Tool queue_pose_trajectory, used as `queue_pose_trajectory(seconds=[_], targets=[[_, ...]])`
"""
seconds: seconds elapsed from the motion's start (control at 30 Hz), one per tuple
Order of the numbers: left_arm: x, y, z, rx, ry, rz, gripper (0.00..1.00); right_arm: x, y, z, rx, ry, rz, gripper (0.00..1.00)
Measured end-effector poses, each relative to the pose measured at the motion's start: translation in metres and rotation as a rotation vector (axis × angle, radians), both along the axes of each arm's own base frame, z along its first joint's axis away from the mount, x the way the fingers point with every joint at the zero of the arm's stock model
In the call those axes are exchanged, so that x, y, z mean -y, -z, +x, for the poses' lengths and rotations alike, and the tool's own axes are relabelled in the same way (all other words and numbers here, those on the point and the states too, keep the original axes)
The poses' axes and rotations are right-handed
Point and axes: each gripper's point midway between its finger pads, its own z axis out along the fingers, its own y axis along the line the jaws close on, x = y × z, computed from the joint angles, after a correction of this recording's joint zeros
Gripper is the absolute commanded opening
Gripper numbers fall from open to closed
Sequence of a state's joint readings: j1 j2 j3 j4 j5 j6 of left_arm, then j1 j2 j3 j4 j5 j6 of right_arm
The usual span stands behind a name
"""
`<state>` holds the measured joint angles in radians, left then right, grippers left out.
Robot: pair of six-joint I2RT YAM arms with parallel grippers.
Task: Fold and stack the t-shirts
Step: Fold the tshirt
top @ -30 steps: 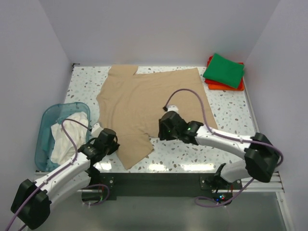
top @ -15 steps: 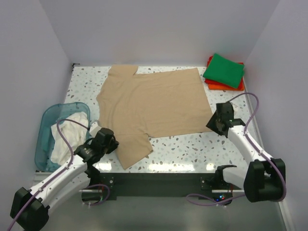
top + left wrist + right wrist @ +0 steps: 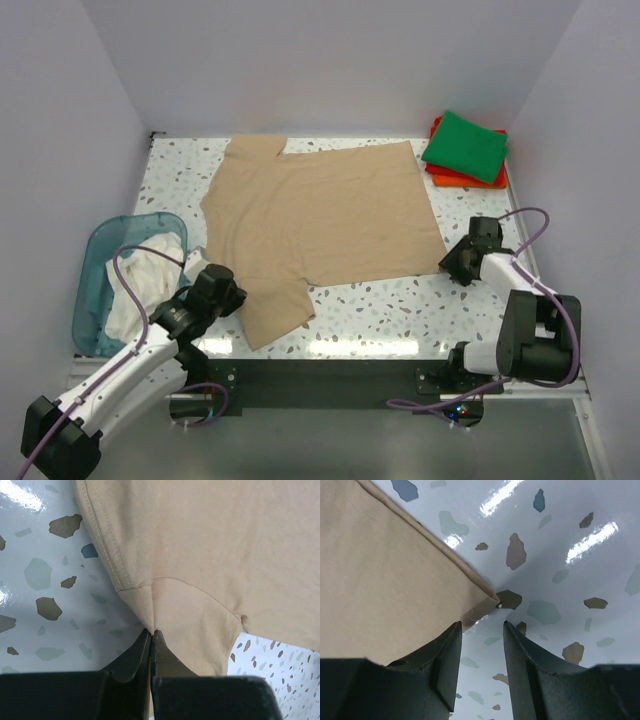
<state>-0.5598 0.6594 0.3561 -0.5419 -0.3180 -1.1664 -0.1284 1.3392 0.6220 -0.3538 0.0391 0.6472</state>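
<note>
The tan t-shirt [image 3: 320, 215] lies spread flat in the middle of the table. My left gripper [image 3: 225, 290] is at its near-left sleeve, and in the left wrist view it [image 3: 151, 631] is shut on a pinch of the tan fabric [image 3: 200, 555] at the sleeve's edge. My right gripper [image 3: 452, 265] is at the shirt's near-right hem corner. In the right wrist view it [image 3: 481, 627] is open and empty, with the tan corner [image 3: 485, 596] just ahead of the left finger. The green t-shirt [image 3: 465, 147] lies folded on the orange-red one [image 3: 470, 180] at the back right. The white t-shirt [image 3: 135, 290] is in the basket.
The translucent teal basket [image 3: 100, 250] stands at the left edge, close to my left arm. White walls close in the table at the back and both sides. Speckled tabletop [image 3: 400, 310] shows in front of the tan shirt.
My right arm has swung from the shirt's near middle out to the right and now sits at the near-right hem corner. My left gripper has stayed at the sleeve.
</note>
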Motion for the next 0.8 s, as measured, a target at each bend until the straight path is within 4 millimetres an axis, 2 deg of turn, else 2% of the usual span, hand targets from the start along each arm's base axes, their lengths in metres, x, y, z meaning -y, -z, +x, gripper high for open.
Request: queue_pose_trajectory(seconds=[0.13,0.23,0.27,0.47,0.57,0.8], targets=[[0.0,-0.001,0.0,0.005,0.0,-0.003,0.0,0.002,0.0,0.011,0.036,0.015,0.006,0.41],[-0.001,-0.003,-0.001,0.006,0.0,-0.004,0.0,0.002,0.0,0.019,0.052,0.022,0.009,0.27],[-0.001,-0.003,-0.002,0.005,0.0,-0.003,0.0,0.002,0.001,0.021,0.057,0.024,0.01,0.19],[-0.002,-0.009,-0.004,0.017,0.0,-0.014,0.0,0.004,0.001,0.021,0.056,0.03,0.009,0.02],[-0.002,-0.01,-0.006,0.02,0.003,-0.024,0.0,0.003,-0.003,0.014,0.052,0.025,0.007,0.0],[-0.001,-0.021,-0.013,0.049,0.001,-0.077,0.0,0.005,-0.036,0.006,0.127,0.013,-0.021,0.0]])
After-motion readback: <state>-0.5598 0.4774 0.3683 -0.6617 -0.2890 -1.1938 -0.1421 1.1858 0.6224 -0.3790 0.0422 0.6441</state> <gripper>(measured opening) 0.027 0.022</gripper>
